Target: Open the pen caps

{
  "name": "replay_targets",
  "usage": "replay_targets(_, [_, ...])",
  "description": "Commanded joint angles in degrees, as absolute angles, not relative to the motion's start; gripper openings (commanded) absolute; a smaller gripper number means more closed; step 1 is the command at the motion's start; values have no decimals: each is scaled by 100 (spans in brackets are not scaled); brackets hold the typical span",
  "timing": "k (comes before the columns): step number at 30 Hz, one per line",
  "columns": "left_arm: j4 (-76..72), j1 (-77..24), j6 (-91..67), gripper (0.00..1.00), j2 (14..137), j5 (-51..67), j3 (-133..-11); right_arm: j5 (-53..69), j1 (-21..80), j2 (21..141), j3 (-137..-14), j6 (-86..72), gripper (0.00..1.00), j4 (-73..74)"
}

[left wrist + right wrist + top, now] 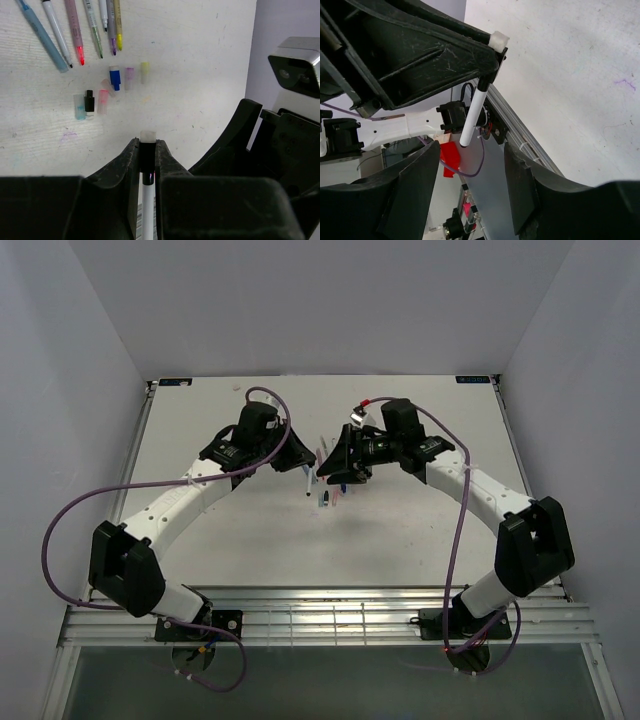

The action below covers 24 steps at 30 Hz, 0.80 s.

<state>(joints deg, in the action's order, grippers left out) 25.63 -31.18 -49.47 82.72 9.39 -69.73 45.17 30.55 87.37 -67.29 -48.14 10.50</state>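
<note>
My left gripper (148, 145) is shut on a white pen (148, 200), gripping its black cap end, whose pale tip (148, 136) pokes out past the jaws. Several loose pen caps lie on the table beyond it: a blue one (115, 79), a pink one (103, 96), a pale yellow one (144, 72) and a black one (89, 101). Several uncapped pens (75, 30) lie in a row at the far left. My right gripper (470, 150) is open, and the pen's white barrel (475, 112) points into the gap between its jaws. In the top view the two grippers (307, 478) (335, 468) meet mid-table.
The white table (420, 520) has faint ink marks. The aluminium rail (330, 615) runs along its near edge. The right wrist camera housing (297, 65) is close on the right of the left gripper. White walls enclose the table on three sides.
</note>
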Motion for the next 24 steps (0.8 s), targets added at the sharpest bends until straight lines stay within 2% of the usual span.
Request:
replay_targets(1, [2777,-3111,-5080,0,8191,721,-7224,4588,3243,8956,-6917,-5062,60,660])
replay_targets(13, [2936,-3111,-5510,0,7937,703,-7058,4377,3630,9176,-6934,-5352,50,325])
replay_targets(19, [3023,-3120,-5677,0,7910,563,-7005,4395,3788,9264,-6996,-5353,31,527])
replay_targets(22, [3172,-3120,-5678,0,7963,580,-7119,4386,3867,9237,-6935,-5274,11,694])
replay_targets(24, [3339,-3120,-5617,0,8015,536,-7259,4351,3876,9202,-6926,-5204,8,852])
